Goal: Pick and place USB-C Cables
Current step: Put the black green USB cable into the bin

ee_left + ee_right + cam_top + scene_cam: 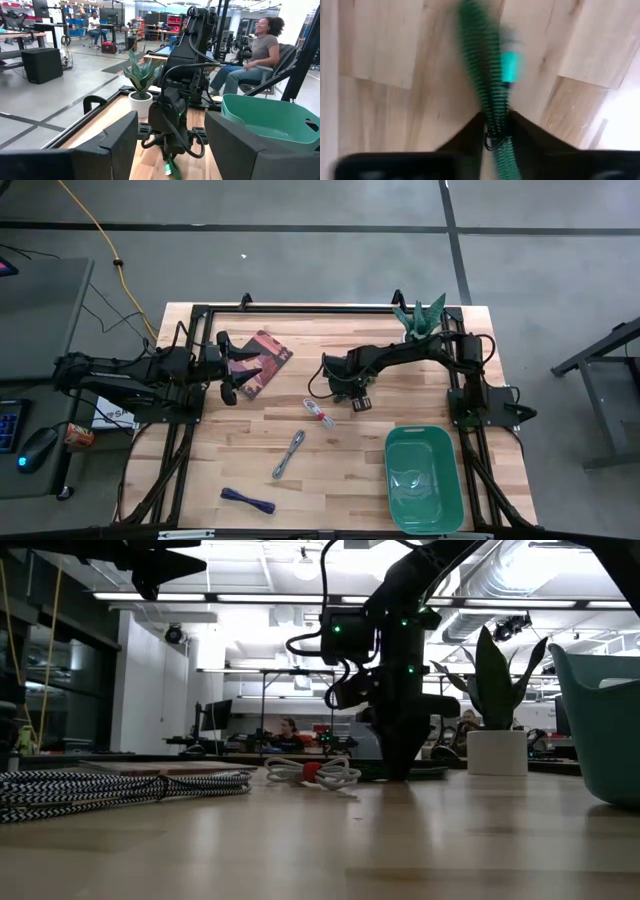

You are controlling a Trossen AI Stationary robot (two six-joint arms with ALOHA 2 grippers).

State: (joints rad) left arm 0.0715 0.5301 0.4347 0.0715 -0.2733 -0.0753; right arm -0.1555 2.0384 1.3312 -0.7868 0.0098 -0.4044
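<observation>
While the right gripper (pixel 495 131) sits low over the bench (pixel 330 480), its jaws are clamped on the green cable (pixel 487 90). Left gripper (pixel 232 368) waits over the booklet (pixel 262 360), jaws spread wide and holding nothing.

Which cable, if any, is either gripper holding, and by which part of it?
The right gripper pinches the green cable across its bundled strands, with the connector end hanging free beyond the hold. The left gripper holds nothing.

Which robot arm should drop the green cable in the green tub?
The right one. Its gripper is shut on the green cable, and the green tub sits on its side of the table. The left gripper hangs open over the booklet, farther off.
</observation>
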